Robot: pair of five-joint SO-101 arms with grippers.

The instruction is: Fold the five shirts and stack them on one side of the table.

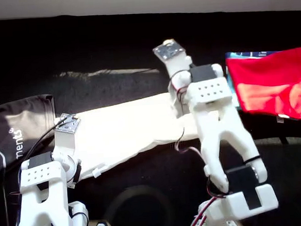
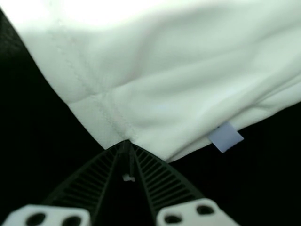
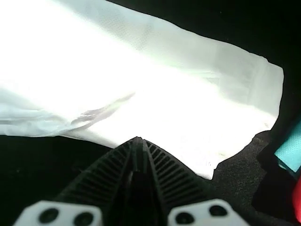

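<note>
Left end effector [image 2: 126,143] clamped on white shirt [image 2: 188,84] corner, right end effector [image 3: 136,141] shut on nothing above its edge

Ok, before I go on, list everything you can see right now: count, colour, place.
white shirt: one, white, folded into a long strip across the table's middle.
red shirt: one, red, right side, lying on the teal shirt.
teal shirt: one, teal, under the red shirt, edges showing.
black shirt: one, black with white print, left edge.
table cover: one, black.
left claw: one, black, shut on the white shirt's corner.
right claw: one, black, shut on nothing above the white shirt's edge at the other end.
</note>
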